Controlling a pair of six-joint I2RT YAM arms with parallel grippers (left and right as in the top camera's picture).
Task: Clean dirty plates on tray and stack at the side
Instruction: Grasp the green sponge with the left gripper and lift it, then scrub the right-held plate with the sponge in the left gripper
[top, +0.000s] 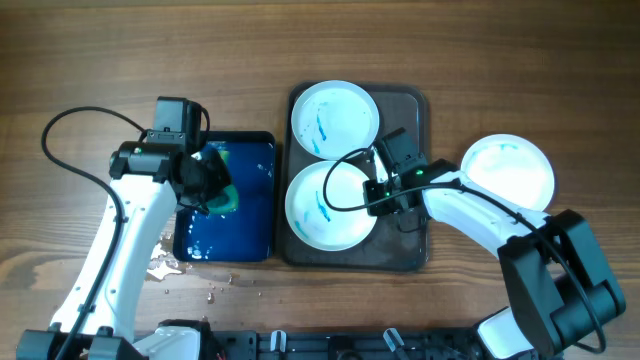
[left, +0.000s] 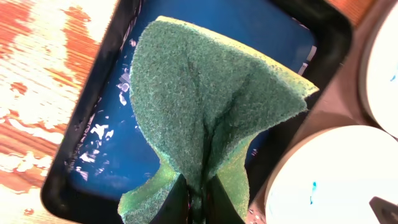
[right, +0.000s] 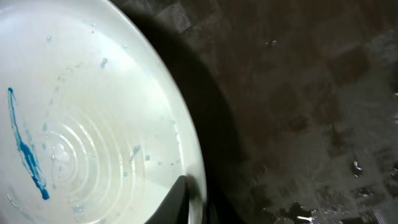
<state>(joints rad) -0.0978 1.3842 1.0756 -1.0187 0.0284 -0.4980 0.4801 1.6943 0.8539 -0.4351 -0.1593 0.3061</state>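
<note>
Two white plates with blue streaks lie on the dark tray: one at the back, one at the front. A third white plate with a pale blue film lies on the table to the tray's right. My right gripper is shut on the front plate's right rim, one finger inside the plate. My left gripper is shut on a green and yellow sponge and holds it over the blue tray.
The glossy blue tray holds water and stands left of the dark tray. Water drops and wet patches lie on the wooden table at its front left corner. The dark tray's bare floor is wet.
</note>
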